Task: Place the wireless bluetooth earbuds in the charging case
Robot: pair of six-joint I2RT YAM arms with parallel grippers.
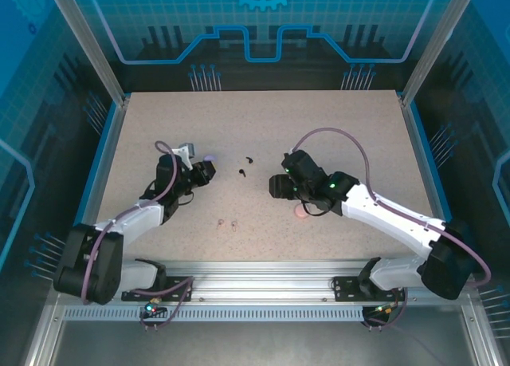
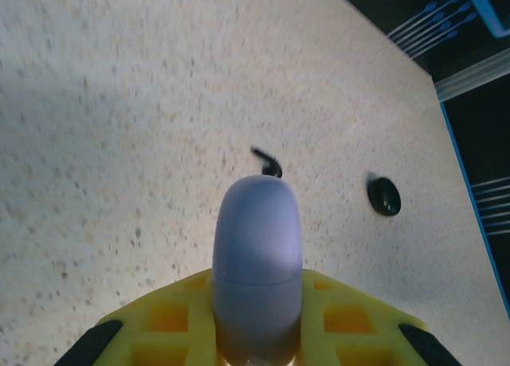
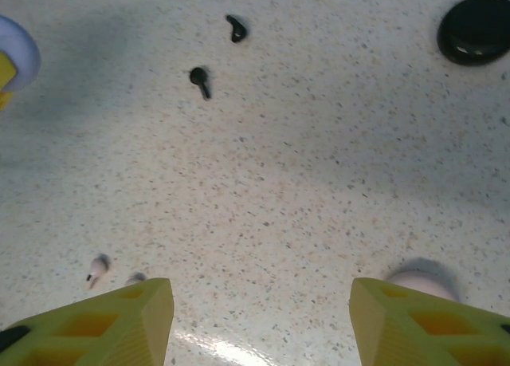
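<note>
While left pincer (image 2: 256, 326) clamps lavender case (image 2: 256, 238), right pincer (image 3: 259, 302) wide, black earbuds (image 3: 200, 79) (tiny, stemmed) loose.

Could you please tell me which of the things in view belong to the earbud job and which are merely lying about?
Belong to the job: lavender charging case, black earbuds, pale pink earbuds, black charging case, pink charging case.

Merely around, fixtures rather than loose items: speckled table, aluminium rail.
</note>
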